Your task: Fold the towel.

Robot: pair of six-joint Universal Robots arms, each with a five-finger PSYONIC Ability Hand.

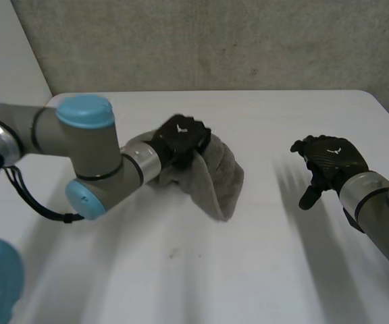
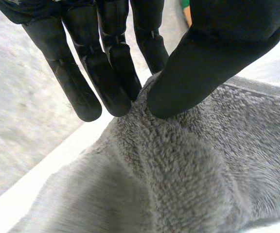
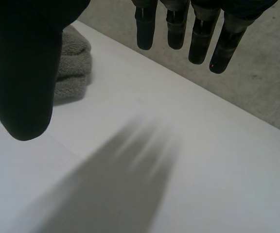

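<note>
A grey fluffy towel (image 1: 223, 177) lies bunched near the middle of the white table (image 1: 262, 270). My left hand (image 1: 179, 138) sits on its upper left part. In the left wrist view the fingers (image 2: 112, 73) and thumb (image 2: 198, 63) pinch a raised fold of the towel (image 2: 179, 174) between their tips. My right hand (image 1: 331, 163) hovers above the table to the right of the towel, apart from it. Its fingers (image 3: 198, 34) and thumb (image 3: 23, 73) hang straight and spread with nothing between them, and the towel (image 3: 73, 68) lies beyond the thumb.
A grey carpeted wall (image 1: 215, 40) rises behind the table's far edge. Bare table surface spreads in front of the towel and under my right hand.
</note>
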